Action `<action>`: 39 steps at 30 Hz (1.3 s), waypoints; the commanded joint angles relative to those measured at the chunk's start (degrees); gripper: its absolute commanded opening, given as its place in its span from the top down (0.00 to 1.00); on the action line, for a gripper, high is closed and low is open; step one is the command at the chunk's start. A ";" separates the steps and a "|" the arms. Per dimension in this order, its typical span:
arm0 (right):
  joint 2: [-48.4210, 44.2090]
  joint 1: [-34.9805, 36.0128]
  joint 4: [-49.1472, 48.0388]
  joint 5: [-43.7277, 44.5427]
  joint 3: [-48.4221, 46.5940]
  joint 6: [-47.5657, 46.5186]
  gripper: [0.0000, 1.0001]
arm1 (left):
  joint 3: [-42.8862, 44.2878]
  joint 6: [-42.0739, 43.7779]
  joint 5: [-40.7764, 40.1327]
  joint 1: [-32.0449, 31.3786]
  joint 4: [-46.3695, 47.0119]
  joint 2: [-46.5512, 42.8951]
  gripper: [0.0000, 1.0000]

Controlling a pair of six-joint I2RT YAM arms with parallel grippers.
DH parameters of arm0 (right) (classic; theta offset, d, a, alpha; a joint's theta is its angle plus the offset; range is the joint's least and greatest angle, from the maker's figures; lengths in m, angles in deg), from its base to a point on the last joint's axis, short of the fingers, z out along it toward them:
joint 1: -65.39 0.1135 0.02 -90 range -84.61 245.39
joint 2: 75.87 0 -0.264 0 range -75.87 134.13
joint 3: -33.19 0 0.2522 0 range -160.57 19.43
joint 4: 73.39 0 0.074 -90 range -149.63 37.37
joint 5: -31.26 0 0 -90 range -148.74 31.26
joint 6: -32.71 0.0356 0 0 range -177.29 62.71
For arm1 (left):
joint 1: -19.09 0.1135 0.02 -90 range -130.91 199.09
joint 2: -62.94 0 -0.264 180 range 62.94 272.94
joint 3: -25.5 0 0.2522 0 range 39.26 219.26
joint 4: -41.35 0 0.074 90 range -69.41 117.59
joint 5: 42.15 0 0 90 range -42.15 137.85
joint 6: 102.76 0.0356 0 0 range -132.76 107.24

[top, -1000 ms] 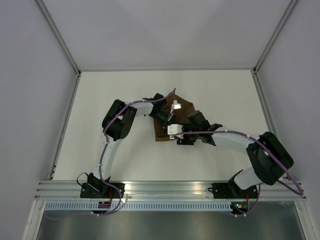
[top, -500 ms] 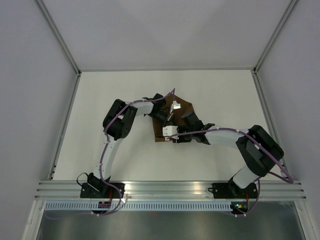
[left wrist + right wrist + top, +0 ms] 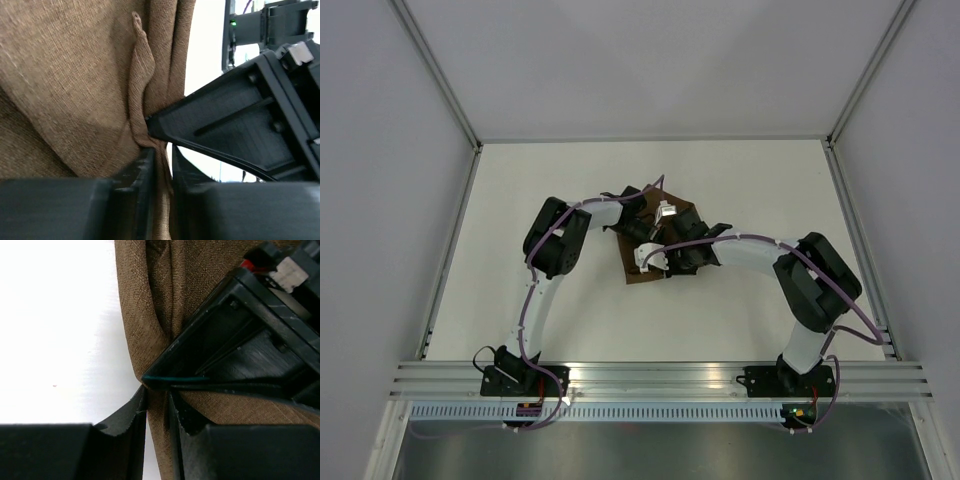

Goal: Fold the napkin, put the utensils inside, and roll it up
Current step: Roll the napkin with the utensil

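Two robot arms meet over the napkin (image 3: 638, 274), a dark-brown, matte woven cloth lying bunched near the middle of the white table (image 3: 520, 200). From above, most of it is hidden under the two wrists; only a creased near-left corner and a small patch on the far right show. Close up, its coarse weave is gathered into long folds and ridges rather than lying flat.

The left gripper (image 3: 162, 157) has its jaws drawn almost together, with a narrow fold of the cloth pinched in the gap. The right gripper (image 3: 157, 400) stands the same way — jaws nearly closed on the cloth's folded edge, where brown fabric meets bare table.

Each claw's black finger crosses the other's view. The right one's finger (image 3: 225, 125) sets its tip against the fold just above the left jaws. The left one's finger (image 3: 220, 340) touches the cloth just above the right jaws. A thin teal-green line (image 3: 172, 378) runs along the lower edge of that finger — what it belongs to cannot be told.

The left arm (image 3: 552, 245) and right arm (image 3: 810, 285), trailing purple cables (image 3: 530, 300), reach in from an aluminium rail (image 3: 660, 378) at the near edge. Pale grey walls (image 3: 380, 150) and metal corner posts (image 3: 440, 70) enclose the table.
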 commanded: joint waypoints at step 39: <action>32.13 -9.69 54.79 -22.64 -34.01 -10.79 0.84 | -44.35 -20.91 -71.99 1.63 49.28 -65.12 0.49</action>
